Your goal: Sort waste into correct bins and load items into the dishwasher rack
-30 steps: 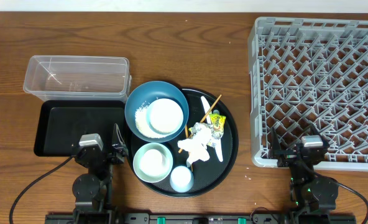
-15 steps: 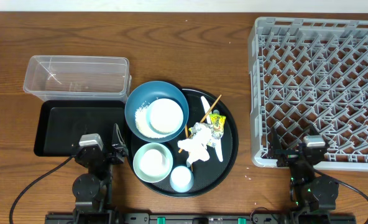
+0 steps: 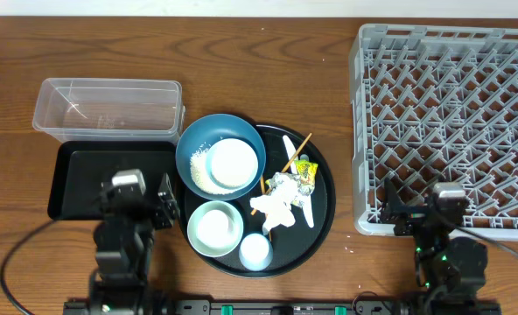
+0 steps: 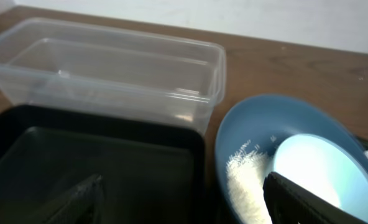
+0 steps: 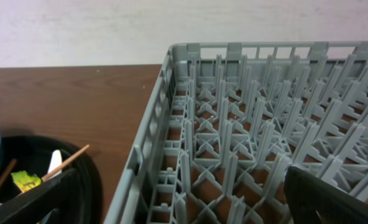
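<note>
Hovering well above the near right part of the shallow black tray point(image 3: 75, 179), the left gripper point(image 4: 183, 185) has its fingers spread apart with nothing between them. The clear tub point(image 3: 110, 84) sits just behind that tray, touching it. The right gripper point(image 5: 181, 180) hangs at the near left corner of the grey dishwasher rack point(image 3: 360, 131), its fingers also wide apart and holding nothing. Between the two arms lies a round black tray point(image 3: 325, 206) carrying everything else. The large blue bowl point(image 3: 192, 149) overlaps its far left rim and holds the small white dish point(image 3: 233, 164) beside a heap of rice point(image 3: 203, 173). Nearer the robot stand the pale-green bowl point(image 3: 195, 213) and the whitish cup point(image 3: 255, 251), close together. To their right the crumpled tissue point(image 3: 275, 206) lies over the white spoon point(image 3: 290, 145), with the chopsticks point(image 3: 297, 151) crossing it and the yellow-green wrapper point(image 3: 305, 171) just beside.
</note>
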You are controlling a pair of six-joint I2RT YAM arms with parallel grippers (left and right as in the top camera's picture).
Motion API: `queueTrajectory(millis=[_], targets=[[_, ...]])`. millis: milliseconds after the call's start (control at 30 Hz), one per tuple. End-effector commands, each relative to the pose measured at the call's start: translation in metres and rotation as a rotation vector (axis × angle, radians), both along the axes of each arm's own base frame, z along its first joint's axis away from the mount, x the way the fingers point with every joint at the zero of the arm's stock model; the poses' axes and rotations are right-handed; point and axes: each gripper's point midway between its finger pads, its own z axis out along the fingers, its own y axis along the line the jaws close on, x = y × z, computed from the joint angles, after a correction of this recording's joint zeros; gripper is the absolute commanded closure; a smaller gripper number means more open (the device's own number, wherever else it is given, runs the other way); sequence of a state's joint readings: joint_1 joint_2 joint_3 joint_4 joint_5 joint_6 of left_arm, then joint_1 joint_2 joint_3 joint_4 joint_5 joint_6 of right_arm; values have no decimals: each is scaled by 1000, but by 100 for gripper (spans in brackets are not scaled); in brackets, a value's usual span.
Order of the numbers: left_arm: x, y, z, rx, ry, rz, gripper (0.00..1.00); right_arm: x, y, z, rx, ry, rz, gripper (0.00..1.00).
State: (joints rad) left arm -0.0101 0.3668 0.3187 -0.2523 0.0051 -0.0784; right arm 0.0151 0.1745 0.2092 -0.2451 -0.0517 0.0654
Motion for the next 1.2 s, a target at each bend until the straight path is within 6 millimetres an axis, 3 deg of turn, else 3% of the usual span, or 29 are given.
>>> queueTrajectory(millis=[0,167,367,533,733,900,1033,1167], targets=[[11,-12,25,-36,47,-61,18,4,2,23,15,30,4,1],[31,-28,38,-81,220,-138,18,16,2,35,9,211,2,1],[44,-49,43,-83,492,-196,18,21,-4,28,-16,527,-34,1],[53,-86,50,-96,651,-315,18,31,-14,28,-54,667,-89,1],[51,-124,44,-181,709,-462,18,33,-11,20,-48,719,-73,1],[61,-141,51,-224,656,-523,18,31,-35,19,-20,723,-207,1],[68,-147,40,-134,659,-463,18,28,-51,19,50,725,-292,1],[73,-184,24,-51,660,-529,18,25,-62,17,67,733,-334,1]])
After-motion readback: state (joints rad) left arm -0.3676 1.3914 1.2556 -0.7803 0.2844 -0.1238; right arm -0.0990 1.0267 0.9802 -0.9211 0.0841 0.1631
